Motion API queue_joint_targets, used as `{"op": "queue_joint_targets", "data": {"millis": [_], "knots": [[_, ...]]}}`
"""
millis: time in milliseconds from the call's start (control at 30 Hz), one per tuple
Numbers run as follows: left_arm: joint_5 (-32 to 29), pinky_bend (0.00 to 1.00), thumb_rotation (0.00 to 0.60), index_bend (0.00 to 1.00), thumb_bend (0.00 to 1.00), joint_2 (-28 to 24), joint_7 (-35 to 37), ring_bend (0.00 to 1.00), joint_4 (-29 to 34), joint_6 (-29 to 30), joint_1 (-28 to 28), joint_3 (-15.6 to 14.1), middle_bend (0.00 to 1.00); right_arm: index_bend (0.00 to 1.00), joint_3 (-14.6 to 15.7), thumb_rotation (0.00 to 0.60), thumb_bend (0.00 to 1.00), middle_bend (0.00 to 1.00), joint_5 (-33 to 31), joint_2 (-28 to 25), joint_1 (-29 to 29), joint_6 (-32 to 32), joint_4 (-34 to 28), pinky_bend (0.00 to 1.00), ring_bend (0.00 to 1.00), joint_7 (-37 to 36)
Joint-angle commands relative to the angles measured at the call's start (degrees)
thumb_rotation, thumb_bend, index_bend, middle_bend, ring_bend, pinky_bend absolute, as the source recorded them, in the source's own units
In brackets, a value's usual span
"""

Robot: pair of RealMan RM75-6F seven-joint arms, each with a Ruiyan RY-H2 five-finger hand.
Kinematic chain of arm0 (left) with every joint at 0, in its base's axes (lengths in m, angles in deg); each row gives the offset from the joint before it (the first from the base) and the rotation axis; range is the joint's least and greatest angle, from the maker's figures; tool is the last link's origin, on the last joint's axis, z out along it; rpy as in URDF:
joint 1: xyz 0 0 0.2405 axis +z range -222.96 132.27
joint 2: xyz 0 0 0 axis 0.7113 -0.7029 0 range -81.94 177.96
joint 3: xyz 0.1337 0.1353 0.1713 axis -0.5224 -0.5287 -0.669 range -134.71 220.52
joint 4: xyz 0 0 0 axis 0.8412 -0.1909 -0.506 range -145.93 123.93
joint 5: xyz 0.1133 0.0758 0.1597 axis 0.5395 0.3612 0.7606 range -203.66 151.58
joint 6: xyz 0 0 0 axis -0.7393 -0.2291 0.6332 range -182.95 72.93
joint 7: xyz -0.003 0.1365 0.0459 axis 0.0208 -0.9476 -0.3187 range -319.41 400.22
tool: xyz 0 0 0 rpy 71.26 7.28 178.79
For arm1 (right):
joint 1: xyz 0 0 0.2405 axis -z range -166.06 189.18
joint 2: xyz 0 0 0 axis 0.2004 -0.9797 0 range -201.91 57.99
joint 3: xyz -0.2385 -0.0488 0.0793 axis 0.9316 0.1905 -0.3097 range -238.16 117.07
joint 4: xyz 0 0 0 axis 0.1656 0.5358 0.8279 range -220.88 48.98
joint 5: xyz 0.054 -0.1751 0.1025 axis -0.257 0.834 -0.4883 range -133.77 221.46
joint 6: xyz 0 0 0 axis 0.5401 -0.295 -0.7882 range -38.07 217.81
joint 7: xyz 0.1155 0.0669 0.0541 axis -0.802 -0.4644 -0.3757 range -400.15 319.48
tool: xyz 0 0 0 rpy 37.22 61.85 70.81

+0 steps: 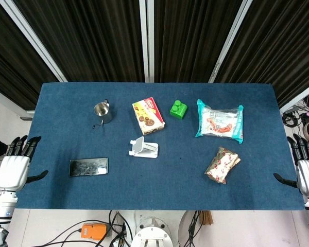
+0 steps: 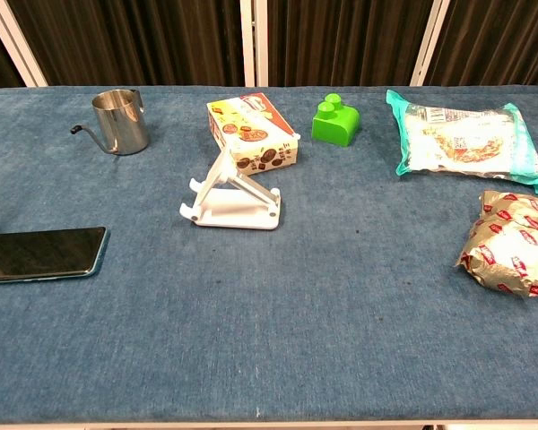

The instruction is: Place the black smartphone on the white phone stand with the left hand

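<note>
Two hands flank the blue table [image 1: 159,190], both off its edges and holding nothing: the left hand [image 1: 14,167] sits beyond the left edge with fingers straight and spread and the thumb out toward the cloth, and the right hand [image 1: 305,172] mirrors it beyond the right edge, fingers likewise apart.

On the right half lies a teal-edged snack bag [image 1: 220,121], and nearer the front a crinkled red-and-gold packet [image 1: 222,164]. A red biscuit box [image 1: 148,116] rests mid-table toward the back, just behind the white phone stand [image 1: 143,148], which stands with its back plate tilted up and its lip facing the front-left.

The black smartphone [image 1: 88,166] lies flat, screen up, on the front-left part of the table, long axis running left to right, near the left hand and well apart from the stand. A steel pitcher [image 1: 102,112] stands behind it, and a green block [image 1: 178,109] sits beside the box.
</note>
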Motion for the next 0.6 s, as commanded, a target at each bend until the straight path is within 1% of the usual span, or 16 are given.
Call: {"op": "queue_joint_targets", "data": {"millis": [33, 167, 233, 367, 467, 600], "knots": [[-0.2, 0.0, 0.6, 0.07, 0.06, 0.1, -0.3, 0.01, 0.3, -0.6, -0.2, -0.2, 0.11, 0.0, -0.1, 0.6, 0.06, 0.0, -0.2, -0.1, 0.0, 0.0, -0.1, 0.04, 0.0, -0.1], [0.5, 0.0, 0.6, 0.07, 0.06, 0.9, -0.6, 0.02, 0.8, -1.7, -0.9, -0.7, 0.11, 0.0, -0.2, 0.6, 0.06, 0.0, -0.4, -0.4, 0.2, -0.3, -0.2, 0.04, 0.0, -0.2], [1.1, 0.0, 0.6, 0.07, 0.07, 1.9, -1.1, 0.03, 1.2, -3.3, -1.8, -1.2, 0.11, 0.0, -0.5, 0.6, 0.06, 0.0, -0.4, -0.8, 0.3, -0.8, -0.4, 0.04, 0.0, -0.3], [1.4, 0.0, 0.6, 0.09, 0.08, 4.0, -1.6, 0.08, 2.0, -7.0, -3.8, -1.9, 0.16, 0.0, -0.8, 0.6, 0.06, 0.0, -0.2, -1.3, 0.4, -1.3, -0.7, 0.04, 0.0, -0.5], [-0.4, 0.0, 0.6, 0.11, 0.11, 6.2, -2.3, 0.1, 2.7, -11.2, -5.6, -2.0, 0.17, 0.0, -0.6, 0.6, 0.06, 0.0, -0.1, -1.4, 0.3, -0.9, -0.7, 0.04, 0.0, -0.6], [-3.5, 0.0, 0.6, 0.14, 0.11, 8.9, -4.7, 0.09, 3.1, -15.1, -7.2, -1.9, 0.17, 0.0, -0.4, 0.6, 0.05, 0.0, -0.3, -1.3, 0.2, -0.2, -0.5, 0.04, 0.0, -1.0]]}}
